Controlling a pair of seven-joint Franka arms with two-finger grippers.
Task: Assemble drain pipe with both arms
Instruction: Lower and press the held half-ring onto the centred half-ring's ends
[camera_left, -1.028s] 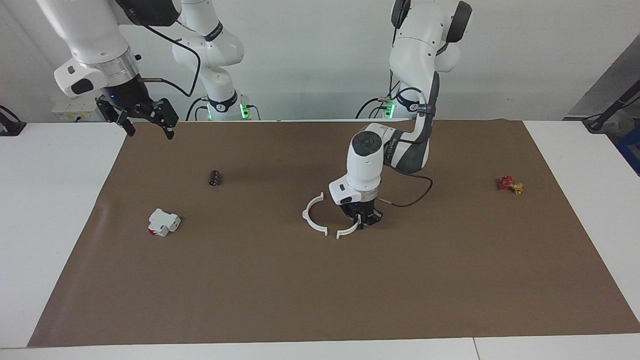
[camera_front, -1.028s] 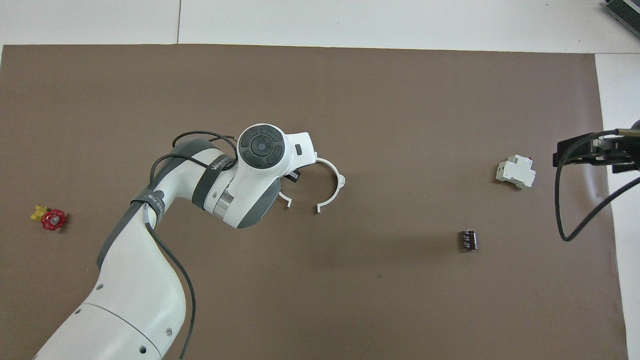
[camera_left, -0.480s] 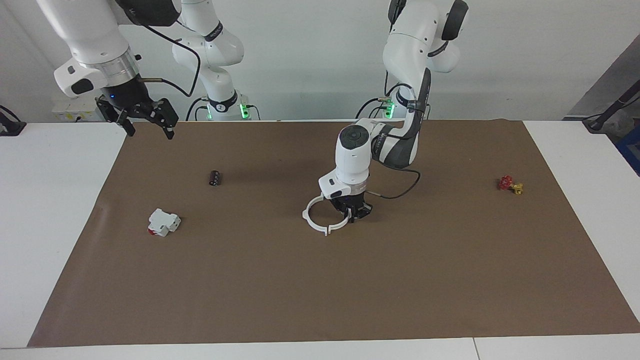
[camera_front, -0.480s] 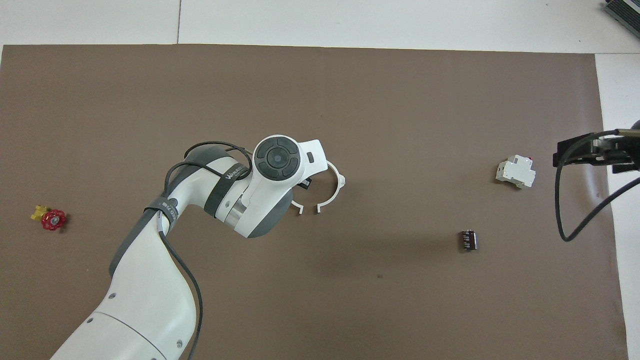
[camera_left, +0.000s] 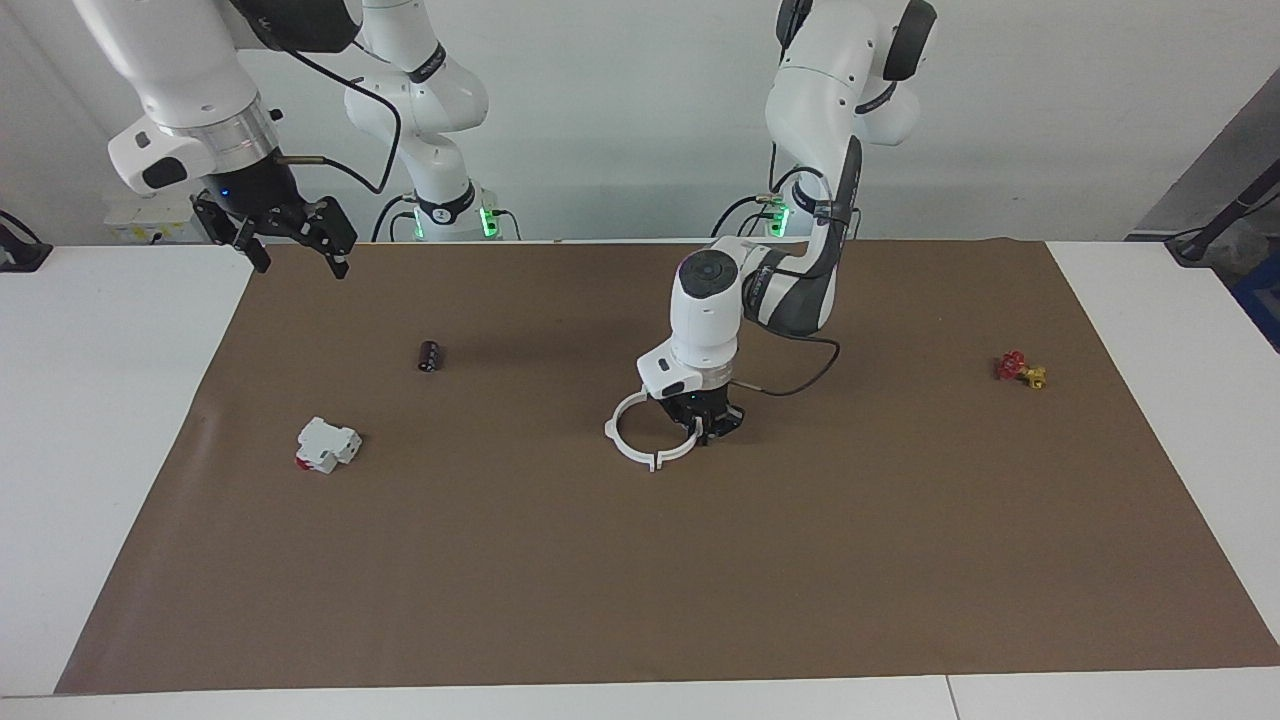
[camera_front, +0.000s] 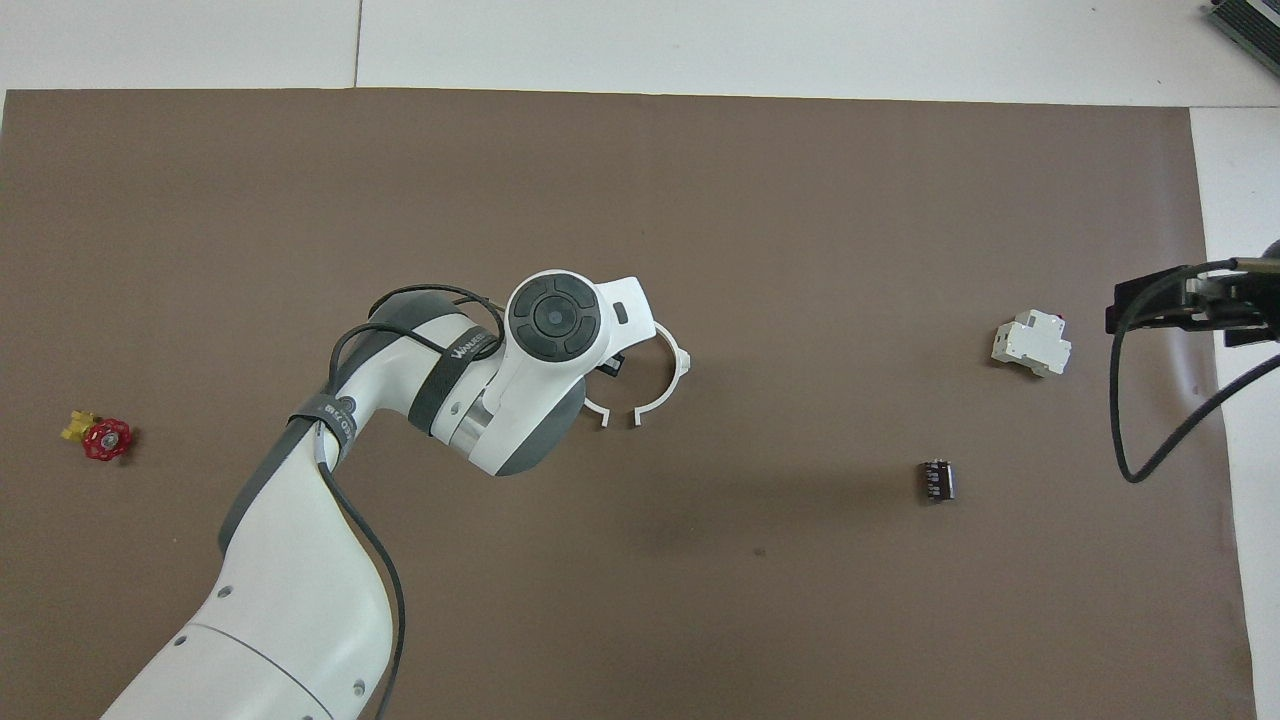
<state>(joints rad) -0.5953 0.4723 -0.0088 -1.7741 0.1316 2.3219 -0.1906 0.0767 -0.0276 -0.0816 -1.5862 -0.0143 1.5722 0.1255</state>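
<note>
The drain pipe is in two thin white half-rings at the middle of the brown mat (camera_left: 640, 580). One half-ring (camera_left: 610, 431) (camera_front: 684, 362) lies flat. My left gripper (camera_left: 706, 432) points straight down beside it, shut on the other half-ring (camera_left: 682, 451). The two halves face each other and nearly make a circle. From overhead the wrist hides most of the held half, and only its end tab (camera_front: 600, 413) shows, a small gap from the lying half's end. My right gripper (camera_left: 290, 240) (camera_front: 1190, 305) hangs open and empty over the mat's edge at the right arm's end.
A white-and-red block (camera_left: 327, 444) (camera_front: 1031, 343) and a small black cylinder (camera_left: 430, 355) (camera_front: 937, 480) lie toward the right arm's end. A red and yellow valve (camera_left: 1020, 369) (camera_front: 100, 436) sits toward the left arm's end.
My left gripper carried its half-ring toward the lying half, closing the gap between them, then held nearly still over the last half second. The right arm has not moved.
</note>
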